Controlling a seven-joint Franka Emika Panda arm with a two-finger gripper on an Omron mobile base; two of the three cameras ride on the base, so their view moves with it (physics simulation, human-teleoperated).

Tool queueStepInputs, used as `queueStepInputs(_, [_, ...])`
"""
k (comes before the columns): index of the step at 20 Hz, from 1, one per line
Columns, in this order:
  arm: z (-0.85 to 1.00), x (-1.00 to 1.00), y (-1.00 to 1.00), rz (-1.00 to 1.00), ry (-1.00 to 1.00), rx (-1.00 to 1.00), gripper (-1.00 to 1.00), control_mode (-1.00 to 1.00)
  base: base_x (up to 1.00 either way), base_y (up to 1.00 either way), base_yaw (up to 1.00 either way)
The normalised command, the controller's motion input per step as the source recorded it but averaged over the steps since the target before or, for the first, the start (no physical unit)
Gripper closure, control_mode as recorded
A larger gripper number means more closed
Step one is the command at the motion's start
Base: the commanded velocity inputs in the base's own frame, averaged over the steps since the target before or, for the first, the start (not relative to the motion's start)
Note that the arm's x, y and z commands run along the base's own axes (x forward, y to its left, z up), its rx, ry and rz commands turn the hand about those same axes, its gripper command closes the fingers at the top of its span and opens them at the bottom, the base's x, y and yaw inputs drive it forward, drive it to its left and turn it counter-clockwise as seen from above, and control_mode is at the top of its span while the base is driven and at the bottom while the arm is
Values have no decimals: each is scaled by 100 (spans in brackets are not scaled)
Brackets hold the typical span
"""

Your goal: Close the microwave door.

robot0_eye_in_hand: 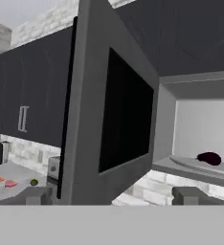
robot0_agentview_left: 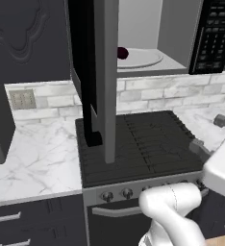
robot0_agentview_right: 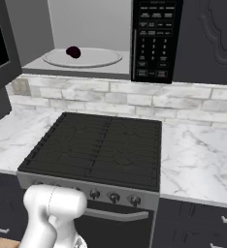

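I see the microwave mounted above the black stove, its cavity exposed. The microwave door stands swung out, edge-on in the left base view and hanging over the stove's left side. In the hand view its inner face with the black glass window is just ahead, left of the cavity. A small dark red item sits on the white turntable; I cannot identify it. The black keypad panel is right of the cavity. Around the stove: marble table, brick backsplash, a wall outlet, and dark cabinet left of the door. The claw is spread wide, holding nothing; its fingertips are cut off at the frame bottom. Small coloured bits on the far table are too blurred to name.
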Motion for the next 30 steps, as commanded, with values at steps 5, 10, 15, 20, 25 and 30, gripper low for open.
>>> queueStepInputs(5, [18,-96,29,27,-14,0,-100,-100,0,0,0])
queueStepInputs(10, [-15,12,72,-7,-4,-6,-100,-100,0,0,0])
queueStepInputs(15, [-53,27,65,-35,1,-15,-100,-100,0,0,0])
queueStepInputs(20, [-30,0,49,-54,-7,-12,-100,-100,0,0,0])
queueStepInputs(25, [8,0,67,-45,-18,-7,-100,-100,0,0,0])
queueStepInputs(30, [19,25,51,-28,-9,-3,-100,-100,0,0,0])
